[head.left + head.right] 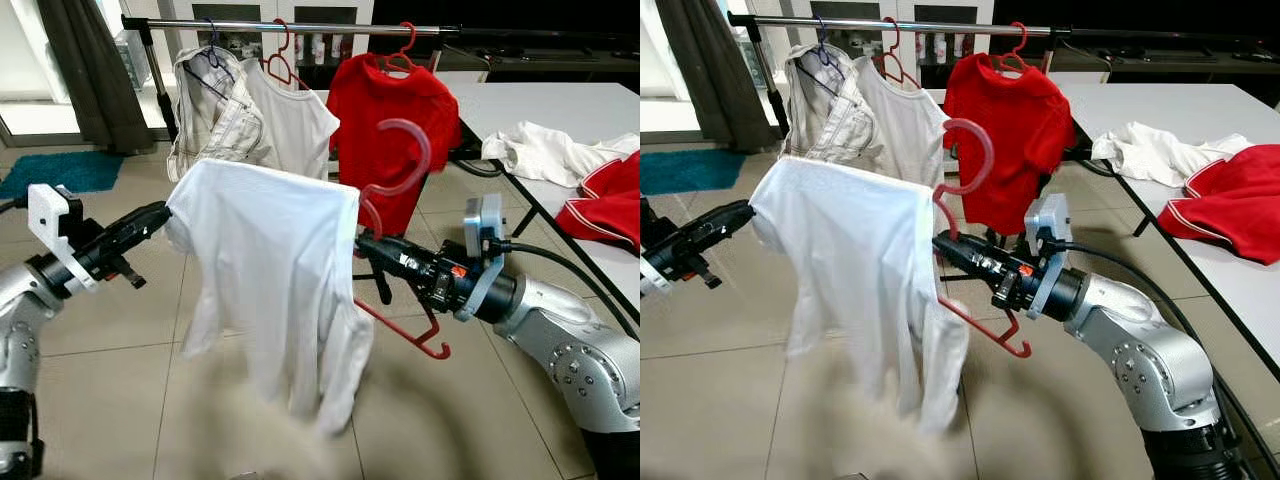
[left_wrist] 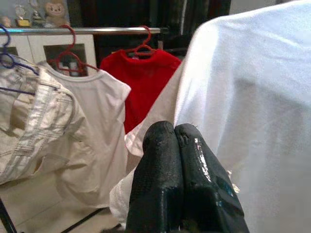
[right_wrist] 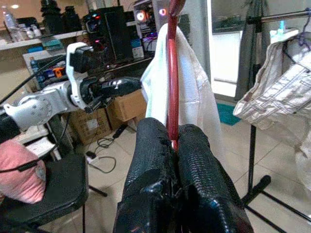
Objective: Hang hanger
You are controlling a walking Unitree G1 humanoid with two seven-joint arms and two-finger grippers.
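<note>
The robot stands a little way back from the clothes rail (image 1: pixel 300 27) with a white shirt (image 1: pixel 265 270) stretched between its two arms. The right gripper (image 1: pixel 366 243) has its fingers clamped on the red hanger (image 1: pixel 400 180), pinching the thin red bar as the right wrist view shows; the hook curls up above it, and the lower bar slants down toward the floor. The hanger is tilted, and the shirt drapes over one end of it and falls in a long loose fold. The left gripper (image 1: pixel 160 213) reaches in from the other side with its fingers pressed together at the shirt's far shoulder; it looks to be pinching the cloth there, holding that corner up and out.

On the rail behind hang a pale jacket (image 1: pixel 215 110), a cream top (image 1: pixel 295 125) and a red shirt (image 1: pixel 390 130), each on its own hanger. To the right a white table (image 1: pixel 560 110) carries more clothes in a heap.

As I judge it, the job is about halfway. The shirt seems only partly on the hanger, one shoulder seated and the other held out by the left arm. The hook is well below the rail and well short of it. Still to do: settle the second shoulder, raise the hanger, and catch the hook over the rail, perhaps in the gap beside the red shirt.
</note>
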